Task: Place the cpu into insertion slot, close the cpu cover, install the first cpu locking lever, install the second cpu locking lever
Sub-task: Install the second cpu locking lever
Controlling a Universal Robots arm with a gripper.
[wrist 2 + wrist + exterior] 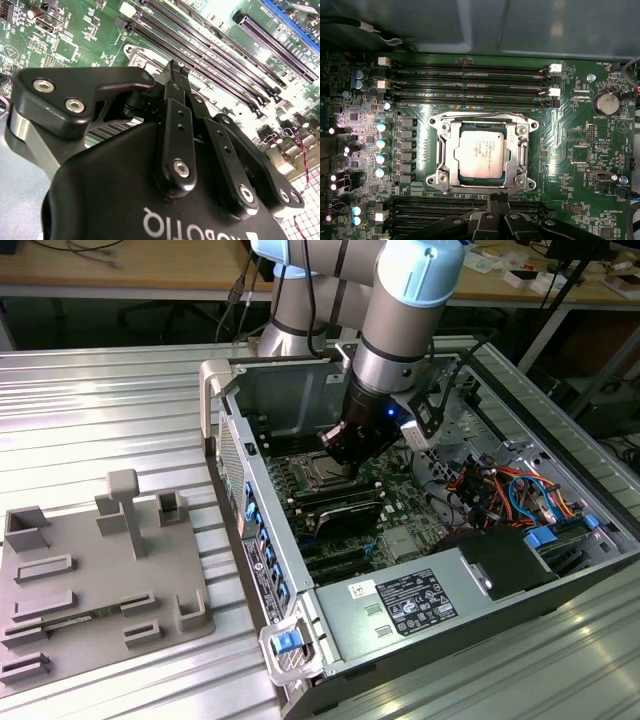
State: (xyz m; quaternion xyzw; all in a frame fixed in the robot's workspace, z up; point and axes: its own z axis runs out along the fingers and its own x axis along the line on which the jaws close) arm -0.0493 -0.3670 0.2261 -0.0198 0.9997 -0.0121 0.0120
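Observation:
The cpu, a flat silver-grey square, lies in the insertion slot on the green motherboard. The shiny cpu cover lies flat around the chip and frames it. Thin metal lever rods run along the sides of the frame; whether they are latched I cannot tell. My gripper is shut with nothing between its black fingers, and its tips hover at the socket's edge beside the memory slots. In the second wrist view the shut fingertips point down at the board beside a silver socket corner. In the exterior view my gripper is low inside the case over the socket.
Long black memory slots flank the socket on two sides. Capacitors and a coin battery stand nearby. The case walls, a power supply and coloured cables hem in the arm. A grey fixture plate lies at the exterior view's left.

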